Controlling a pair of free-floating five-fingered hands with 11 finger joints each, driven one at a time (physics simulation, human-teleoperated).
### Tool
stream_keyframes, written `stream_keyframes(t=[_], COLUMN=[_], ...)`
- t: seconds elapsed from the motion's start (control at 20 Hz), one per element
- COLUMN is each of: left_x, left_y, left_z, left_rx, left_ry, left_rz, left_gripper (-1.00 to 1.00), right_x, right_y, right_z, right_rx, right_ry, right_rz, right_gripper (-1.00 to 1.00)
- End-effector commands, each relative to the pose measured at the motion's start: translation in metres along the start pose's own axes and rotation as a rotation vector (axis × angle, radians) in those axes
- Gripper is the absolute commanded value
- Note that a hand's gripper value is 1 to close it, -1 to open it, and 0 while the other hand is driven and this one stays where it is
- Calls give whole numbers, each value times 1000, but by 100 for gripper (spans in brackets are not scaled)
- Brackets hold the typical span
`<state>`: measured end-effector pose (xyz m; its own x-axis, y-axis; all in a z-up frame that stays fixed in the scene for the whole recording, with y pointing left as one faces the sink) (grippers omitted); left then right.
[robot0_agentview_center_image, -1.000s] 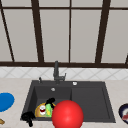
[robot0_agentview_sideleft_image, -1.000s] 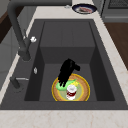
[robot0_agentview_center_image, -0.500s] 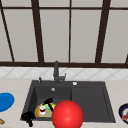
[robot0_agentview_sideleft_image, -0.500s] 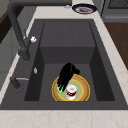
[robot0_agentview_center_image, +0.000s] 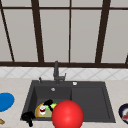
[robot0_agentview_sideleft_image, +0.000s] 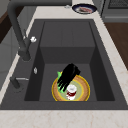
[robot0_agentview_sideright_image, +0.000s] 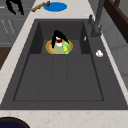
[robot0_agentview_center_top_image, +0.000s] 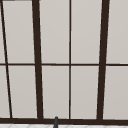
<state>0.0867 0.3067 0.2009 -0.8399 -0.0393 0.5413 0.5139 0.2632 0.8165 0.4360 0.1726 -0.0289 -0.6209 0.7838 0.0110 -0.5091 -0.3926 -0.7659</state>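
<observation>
Right hand (robot0_agentview_center_image: 48, 103) over round yellow-rimmed plate (robot0_agentview_sideleft_image: 83, 86) in dark sink basin (robot0_agentview_sideleft_image: 67, 37), fingers over green-and-yellow item, small red-and-white cup (robot0_agentview_sideleft_image: 71, 91) at hand's seven o'clock. Left hand (robot0_agentview_center_image: 28, 116) idle at basin's seven o'clock, grip unclear.

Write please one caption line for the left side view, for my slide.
A black hand reaches over the yellow plate in the dark sink, beside a small red-and-white cup.
</observation>
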Motion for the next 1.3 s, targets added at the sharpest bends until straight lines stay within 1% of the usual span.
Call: stream_keyframes(t=[0.0, 0.05, 0.15, 0.2, 0.3, 0.35, 0.85, 0.9, 0.95, 1.05, 1.1, 1.25], left_x=[0, 0, 0, 0, 0, 0, 0, 0, 0, 0, 0, 0], left_y=[0, 0, 0, 0, 0, 0, 0, 0, 0, 0, 0, 0], left_z=[0, 0, 0, 0, 0, 0, 0, 0, 0, 0, 0, 0], left_rx=[0, 0, 0, 0, 0, 0, 0, 0, 0, 0, 0, 0], left_ry=[0, 0, 0, 0, 0, 0, 0, 0, 0, 0, 0, 0], left_rz=[0, 0, 0, 0, 0, 0, 0, 0, 0, 0, 0, 0], left_gripper=[0, 0, 0, 0, 0, 0, 0, 0, 0, 0, 0, 0], right_x=[0, 1, 2, 2, 2, 3, 2, 4, 3, -4, -4, -12], right_y=[-11, -14, -18, -20, -14, -13, 5, 3, 3, 2, 4, 14], right_z=[10, 14, 19, 21, 16, 14, -4, -11, -17, -28, -31, -49], right_rx=[-39, -34, -25, -25, -9, -1, 8, 6, 20, 32, 22, 22], right_ry=[95, 115, 141, 157, 204, 214, 410, 408, 404, 404, 405, 396], right_rz=[5, 9, -13, -15, -64, -78, -93, -91, -91, -80, -72, -91], right_gripper=[-100, -100, -100, -100, -100, -100, -100, -100, -100, -100, -100, -100])
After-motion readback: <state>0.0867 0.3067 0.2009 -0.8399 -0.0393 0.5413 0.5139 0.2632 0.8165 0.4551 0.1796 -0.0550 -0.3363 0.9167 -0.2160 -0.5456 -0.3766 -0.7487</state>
